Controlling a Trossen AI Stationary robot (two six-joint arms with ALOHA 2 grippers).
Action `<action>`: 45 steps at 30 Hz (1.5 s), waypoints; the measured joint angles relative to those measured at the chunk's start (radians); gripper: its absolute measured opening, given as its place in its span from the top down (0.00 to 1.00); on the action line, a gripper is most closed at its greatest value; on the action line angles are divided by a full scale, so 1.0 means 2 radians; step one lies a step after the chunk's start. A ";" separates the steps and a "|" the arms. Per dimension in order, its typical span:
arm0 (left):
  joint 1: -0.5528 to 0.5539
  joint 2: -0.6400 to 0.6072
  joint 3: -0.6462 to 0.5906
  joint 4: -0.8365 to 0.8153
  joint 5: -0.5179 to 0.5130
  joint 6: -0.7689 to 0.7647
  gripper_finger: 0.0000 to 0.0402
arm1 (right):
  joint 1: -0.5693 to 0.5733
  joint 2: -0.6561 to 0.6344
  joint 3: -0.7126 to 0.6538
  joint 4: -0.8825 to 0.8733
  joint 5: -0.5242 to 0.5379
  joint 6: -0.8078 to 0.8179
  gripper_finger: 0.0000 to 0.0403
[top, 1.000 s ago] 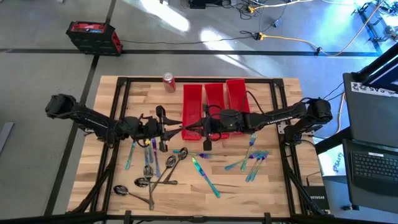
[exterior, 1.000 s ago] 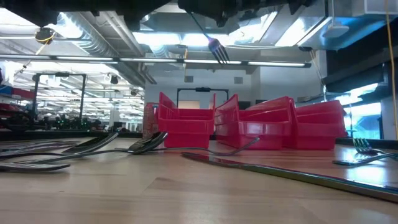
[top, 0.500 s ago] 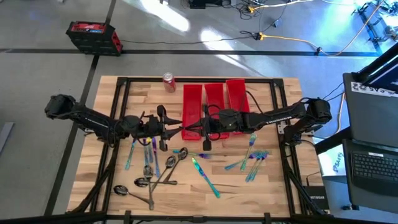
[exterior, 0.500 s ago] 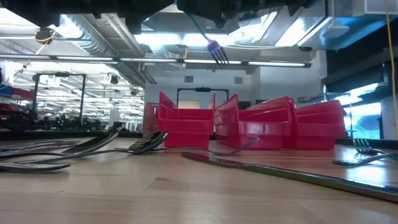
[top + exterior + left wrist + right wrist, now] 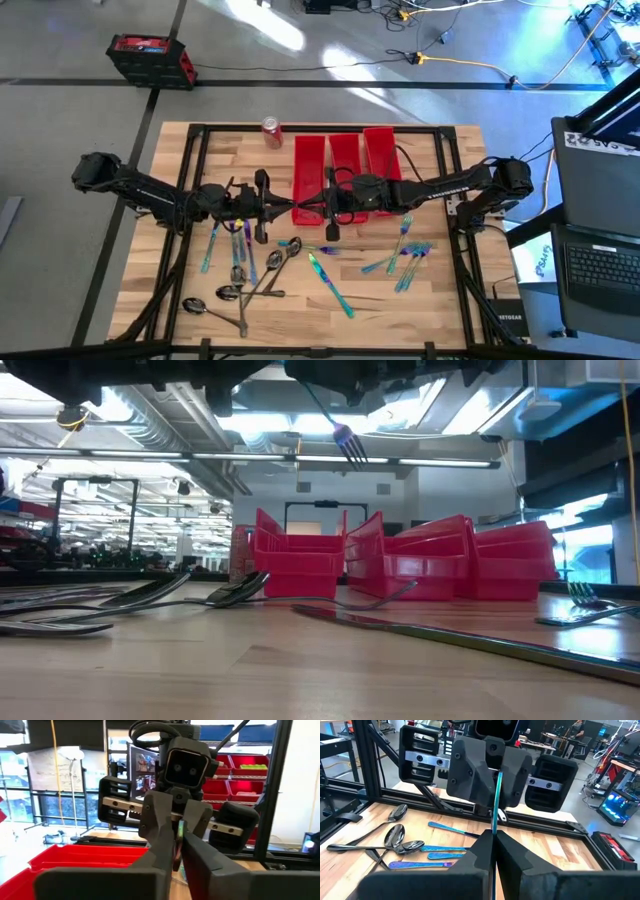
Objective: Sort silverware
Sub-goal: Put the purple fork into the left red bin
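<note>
Teal metal fork (image 5: 494,800), pinched between the closed right gripper (image 5: 492,836) and the left gripper (image 5: 178,851) just clamped on the same handle above the table (image 5: 380,300), could twist or drop if one lets go before the other's grip is firm.

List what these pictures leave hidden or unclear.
- Red bins: high view, near ends covered by both grippers; contents indistinct.
- Fork: low view, handle cut off by the dark arm above.
- Left gripper and right gripper: high view, which one carries the fork is too small to tell.
- Spoon pile: overlapping, count unclear.
</note>
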 joint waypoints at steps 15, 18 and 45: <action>0.001 0.000 0.000 0.003 0.017 0.000 0.97 | -0.009 0.002 0.000 0.004 -0.005 -0.001 1.00; 0.006 0.000 0.000 0.004 0.045 0.000 0.97 | -0.011 0.002 0.000 0.004 -0.011 -0.001 1.00; 0.013 0.000 0.000 0.006 0.054 -0.007 0.79 | -0.013 0.002 0.000 0.007 -0.015 0.001 1.00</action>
